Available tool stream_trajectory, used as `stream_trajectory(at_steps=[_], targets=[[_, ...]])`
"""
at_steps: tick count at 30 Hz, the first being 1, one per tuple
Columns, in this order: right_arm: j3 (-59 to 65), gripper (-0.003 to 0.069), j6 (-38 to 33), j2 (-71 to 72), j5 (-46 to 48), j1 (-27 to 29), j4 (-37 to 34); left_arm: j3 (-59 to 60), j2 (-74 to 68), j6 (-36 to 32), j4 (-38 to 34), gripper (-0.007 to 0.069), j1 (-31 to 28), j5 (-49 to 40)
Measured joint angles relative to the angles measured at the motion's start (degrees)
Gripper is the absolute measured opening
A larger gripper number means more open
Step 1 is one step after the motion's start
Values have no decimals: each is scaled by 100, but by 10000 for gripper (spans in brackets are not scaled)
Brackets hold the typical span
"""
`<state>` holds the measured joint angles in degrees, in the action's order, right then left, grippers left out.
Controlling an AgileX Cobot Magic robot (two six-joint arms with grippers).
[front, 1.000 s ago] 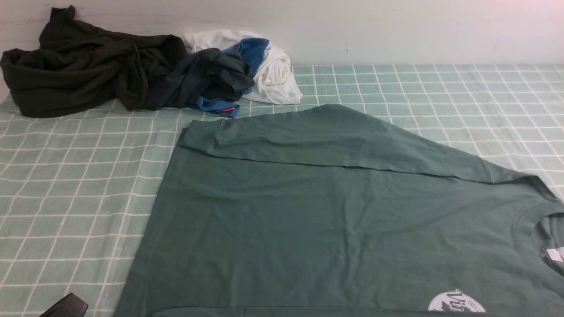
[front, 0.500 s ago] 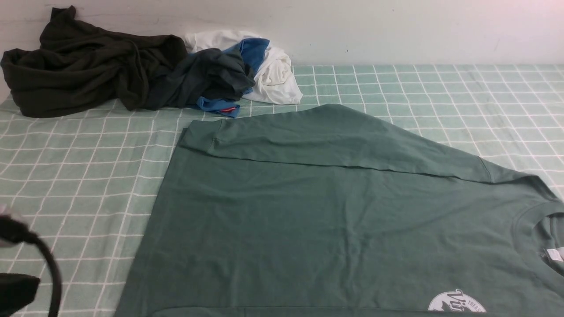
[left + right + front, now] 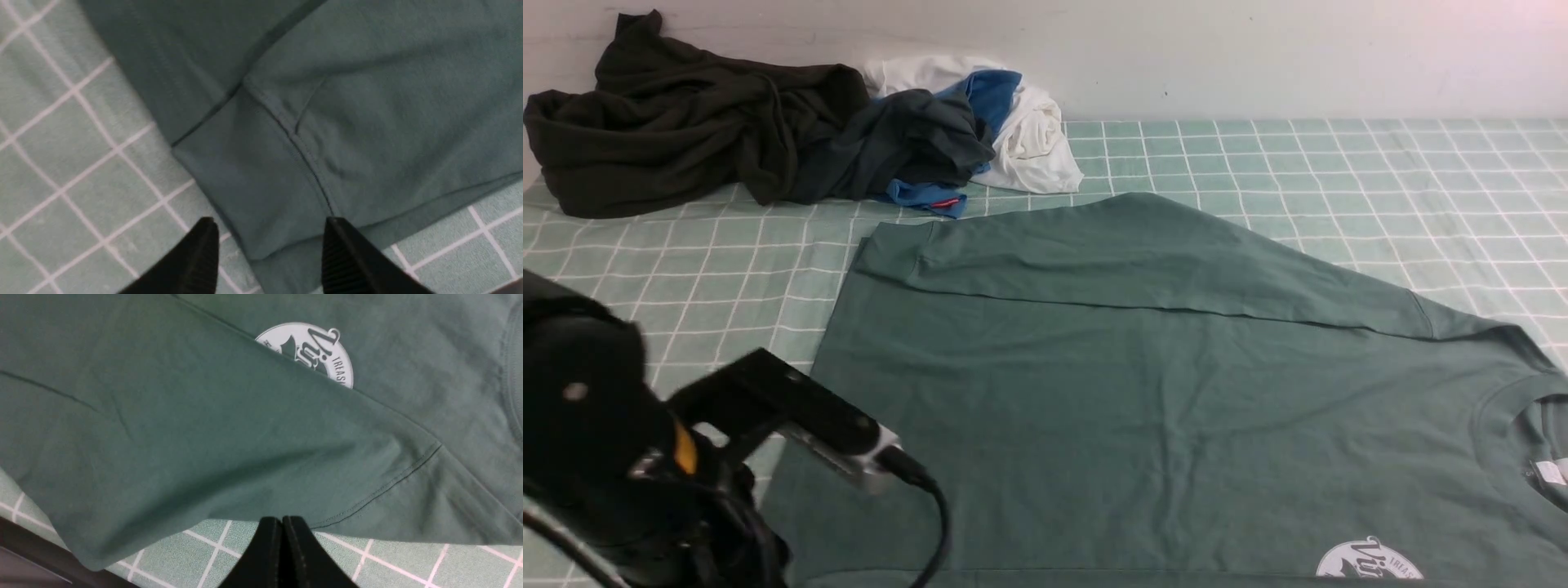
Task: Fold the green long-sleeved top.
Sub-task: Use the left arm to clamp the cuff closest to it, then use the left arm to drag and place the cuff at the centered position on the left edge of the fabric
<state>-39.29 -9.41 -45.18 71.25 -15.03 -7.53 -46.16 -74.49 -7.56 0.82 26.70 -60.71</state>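
The green long-sleeved top (image 3: 1143, 392) lies spread flat on the checked cloth, its far sleeve folded across the body. Its neck (image 3: 1503, 400) with the white tag (image 3: 1547, 472) is at the right. The white logo (image 3: 1368, 562) sits near the front edge. My left arm (image 3: 605, 441) hangs over the top's near left corner. In the left wrist view my left gripper (image 3: 269, 228) is open just above a seamed cuff end of the top (image 3: 261, 196), gripping nothing. My right gripper (image 3: 282, 522) is shut and empty over the checked cloth, beside the top's near edge (image 3: 184, 428), below the logo (image 3: 314, 347).
A heap of clothes lies at the back left against the wall: a dark olive-black garment (image 3: 678, 122), a dark grey one (image 3: 907, 139), a blue piece (image 3: 992, 94) and a white piece (image 3: 1033, 139). The checked cloth (image 3: 1339, 163) covers the table. The table's dark front edge (image 3: 32, 555) is close.
My left arm has come down and further into view at the bottom left and moved right, toward the top's near left corner. The top has not moved.
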Motion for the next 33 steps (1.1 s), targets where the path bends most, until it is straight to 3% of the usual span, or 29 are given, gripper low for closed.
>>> stream_trajectory(at_steps=[4,9,18,23,33], targets=[[0,-14,0,-55,-49,-33,-23,-7,-800,4,5,422,132,508],[0,-14,0,-55,-272,-33,-33,-15,-1525,6,33,421,138,1176],[-4,-14,0,-55,-411,-33,-93,-92,-2114,6,56,226,138,1428],[-4,-14,0,-55,-412,-38,-106,-155,-1891,6,95,43,138,1399],[-4,-14,0,-55,-759,-38,-111,-1593,-1320,6,701,27,140,813]])
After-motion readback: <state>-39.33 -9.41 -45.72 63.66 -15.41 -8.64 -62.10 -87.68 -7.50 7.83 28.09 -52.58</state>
